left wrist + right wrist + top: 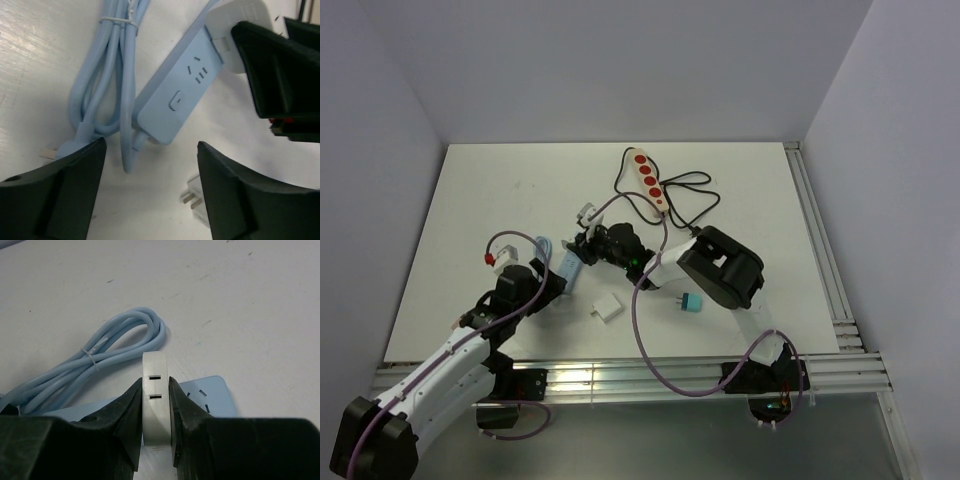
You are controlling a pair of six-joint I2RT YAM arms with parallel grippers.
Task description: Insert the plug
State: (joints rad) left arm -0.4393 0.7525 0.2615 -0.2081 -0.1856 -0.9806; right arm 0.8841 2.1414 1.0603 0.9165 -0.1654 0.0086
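Note:
My right gripper [156,386] is shut on a white plug adapter [156,405], two slots facing the camera, and holds it over the far end of a light blue power strip [212,394]. In the left wrist view the strip [175,97] lies diagonally, with the adapter [240,17] and a right finger [272,70] at its top end. My left gripper [150,185] is open and empty above the table, just short of the strip's near end. In the top view the right gripper [590,240] and the left gripper [552,284] flank the strip [568,264].
The strip's coiled blue cable [107,75] lies to its left. A loose white plug [606,309] lies prongs out by my left gripper's right finger [192,200]. A teal plug [690,302] lies under the right arm. A beige strip with red sockets [648,180] and its black cord lie farther back.

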